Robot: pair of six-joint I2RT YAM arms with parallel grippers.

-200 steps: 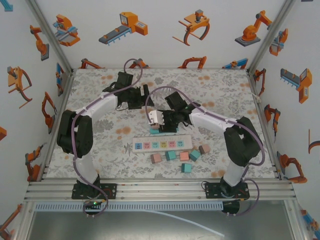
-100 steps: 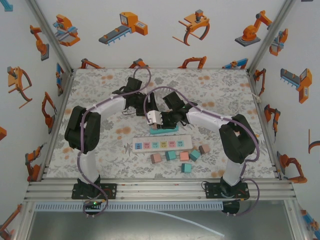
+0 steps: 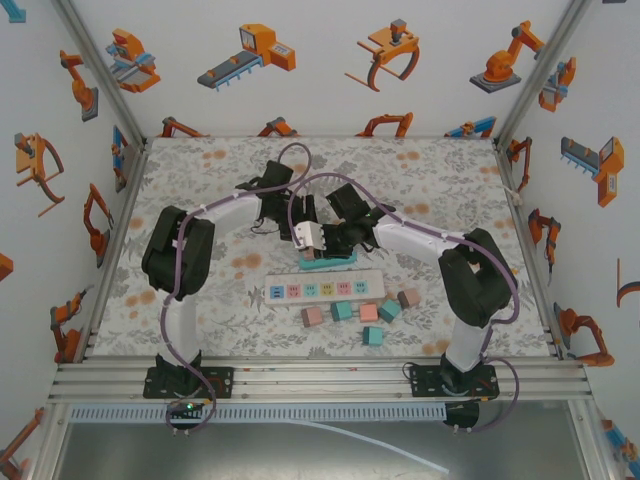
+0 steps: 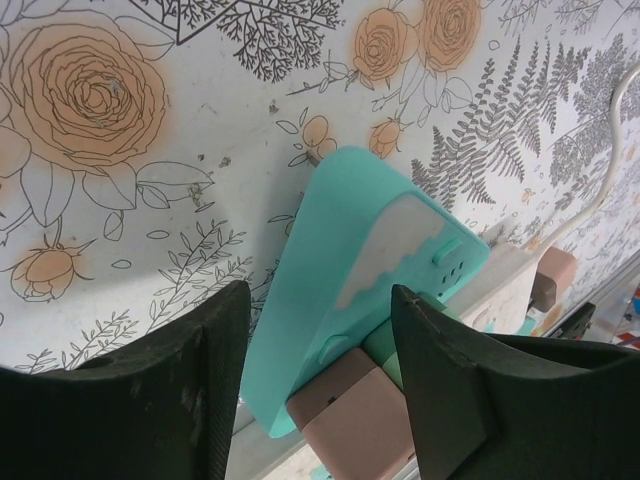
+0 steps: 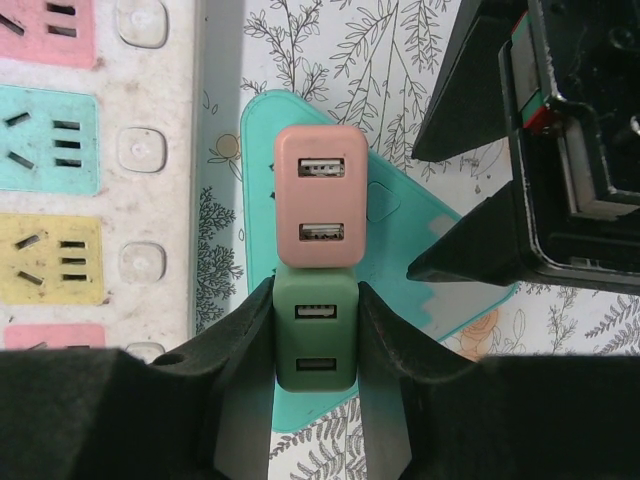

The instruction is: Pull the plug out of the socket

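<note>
- Fingers (image 5: 235, 350) of the right gripper (image 5: 315, 300) are clamping the green plug (image 5: 315, 340) from both sides, with the pads pressing flat against its side walls. This grip is apparently serving as the pulling hold.
- The green plug is sitting in the teal socket (image 4: 370, 220) and is butting against the pink plug (image 5: 322, 197), which is occupying the same socket face.
- The teal socket is lying on the floral table (image 3: 200, 180) near its middle, just behind the white power strip (image 3: 325, 288).
- The left gripper (image 4: 318, 300) is straddling the socket body with its fingers apart, one on each side of the teal housing. It cannot be told whether either pad is touching the housing.
- This placement is most likely preparing a brace. A loose socket is liable to lift with the plug, so the second gripper is positioning itself to hold the base down.
- The right fingers are taking the green plug by its free sides only, because the pink plug is blocking one end.
- The plug is not yet separating from the socket. The next move is calling for a straight pull along the pins, since a tilted pull is risking a jam or a tipped socket.
- Loose coloured blocks (image 3: 355, 315) are lying in front of the power strip, well apart from both grippers.
</note>
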